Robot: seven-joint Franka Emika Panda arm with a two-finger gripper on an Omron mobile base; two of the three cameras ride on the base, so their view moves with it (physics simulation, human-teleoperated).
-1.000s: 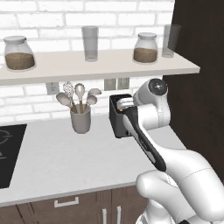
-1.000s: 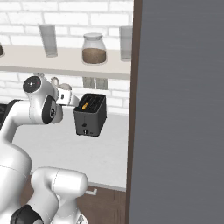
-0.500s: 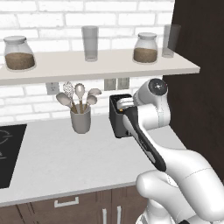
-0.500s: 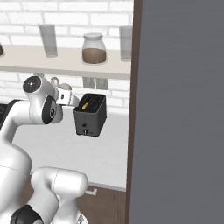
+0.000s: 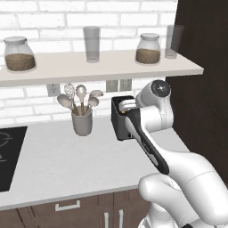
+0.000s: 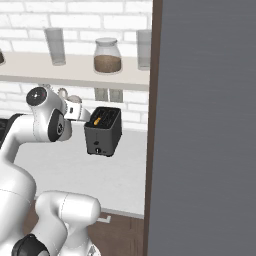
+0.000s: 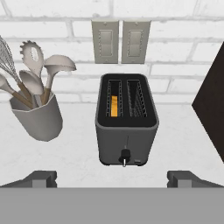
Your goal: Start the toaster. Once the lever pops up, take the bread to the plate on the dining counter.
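The dark grey toaster (image 7: pixel 127 124) stands on the light grey worktop against the brick wall, its small knob (image 7: pixel 125 156) low on the narrow face turned toward me. The bread (image 7: pixel 114 106) sits deep in the left slot, only its orange-yellow edge showing. My gripper (image 7: pixel 113 179) hangs above and in front of the toaster, open, fingertips (image 7: pixel 40 178) wide apart with nothing between them. From the sides, the toaster (image 5: pixel 120 122) (image 6: pixel 103 132) is just beyond my hand (image 6: pixel 76 113), apart from it. The bread (image 6: pixel 97 121) shows as an orange sliver. The plate and dining counter are out of view.
A grey utensil cup (image 7: pixel 38 117) (image 5: pixel 82 124) stands left of the toaster. A shelf (image 5: pixel 102 69) with jars and glasses runs overhead. A tall dark cabinet side (image 5: pixel 200 53) (image 6: pixel 205 125) walls off the right. A black cooktop (image 5: pixel 9 156) lies far left. Two wall switches (image 7: pixel 120 41) sit behind.
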